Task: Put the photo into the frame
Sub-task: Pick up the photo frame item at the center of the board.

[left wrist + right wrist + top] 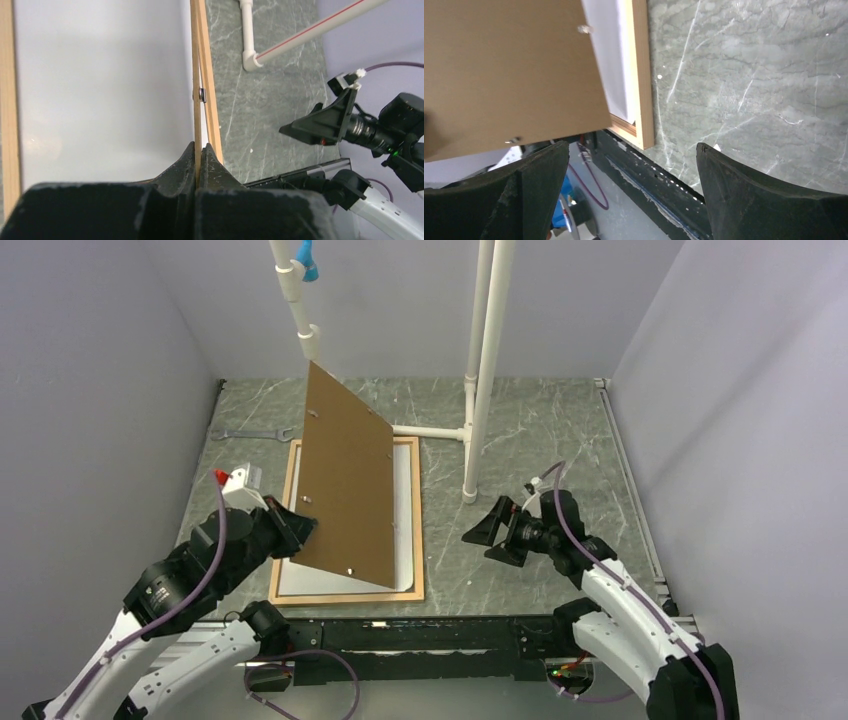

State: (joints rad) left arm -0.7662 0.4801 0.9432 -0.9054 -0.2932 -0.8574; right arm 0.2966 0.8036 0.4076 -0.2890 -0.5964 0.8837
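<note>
The frame point(345, 595) of light wooden strips lies flat on the table in front of my left arm. A white sheet point(406, 510) fills its inside; it looks like the photo lying with its blank back up, and no print shows. My left gripper point(300, 525) is shut on the left edge of a brown backing panel point(345, 480), which stands tilted over the frame. The left wrist view shows that panel edge-on point(196, 75) pinched between the fingertips point(201, 150). My right gripper point(480, 530) is open, low over the table right of the frame point(641, 75), with nothing between its fingers.
A white pipe structure point(480, 390) stands behind and right of the frame, with a horizontal pipe running along the table. A wrench point(250, 434) lies at the back left. The black rail point(450, 630) marks the table's near edge. Grey walls close in both sides.
</note>
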